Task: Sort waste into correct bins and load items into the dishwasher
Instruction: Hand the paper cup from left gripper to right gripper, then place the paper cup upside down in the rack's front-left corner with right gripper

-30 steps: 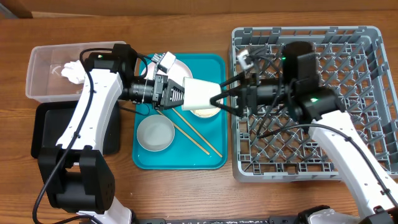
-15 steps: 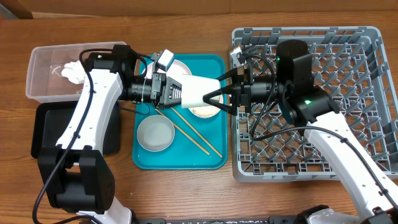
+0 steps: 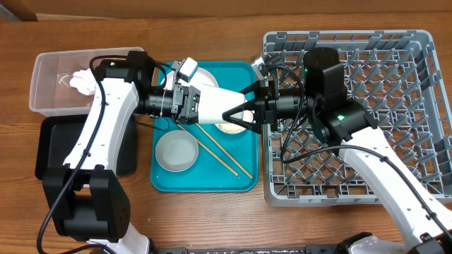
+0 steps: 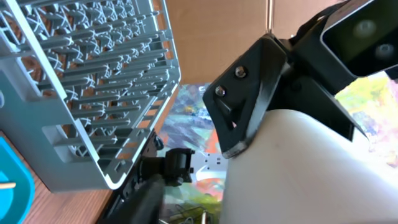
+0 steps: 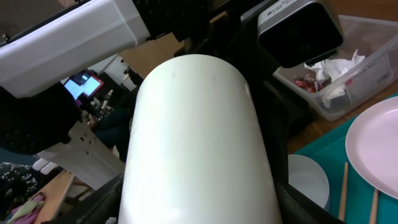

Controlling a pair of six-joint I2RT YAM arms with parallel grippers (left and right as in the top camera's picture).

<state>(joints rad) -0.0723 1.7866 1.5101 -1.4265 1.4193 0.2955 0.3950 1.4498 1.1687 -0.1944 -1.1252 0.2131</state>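
A handover is under way above the teal tray (image 3: 244, 176). The white cup (image 3: 215, 104) is held on its side in mid-air, clear of the tray, and is being let go at its left end by the left gripper (image 3: 198, 106), whose jaws are opening.

Compared with a second ago, the right gripper (image 3: 235, 104) has been brought leftward from the edge of the grey dish rack (image 3: 424, 70). Its spread black fingers (image 4: 249, 106), which were only at the cup's far end then, are now carried along both sides of the cup. The jaws are now closed around it. In the left wrist view one finger lies against the white wall. The cup itself has been drawn slightly leftward as well.

From this it is judged that the cup is being passed across, so that it can be set in the rack on the right arm's side. A steady hold by the right jaws is called for as the left ones are released, otherwise the cup could be dropped onto the small bowl (image 3: 229, 128) beneath it.

Still left on the tray are the pale plate (image 3: 205, 75), a second bowl (image 3: 176, 151) and the wooden chopsticks (image 3: 222, 152). A crumpled napkin (image 3: 83, 81) is seen in the clear tub (image 3: 49, 77).
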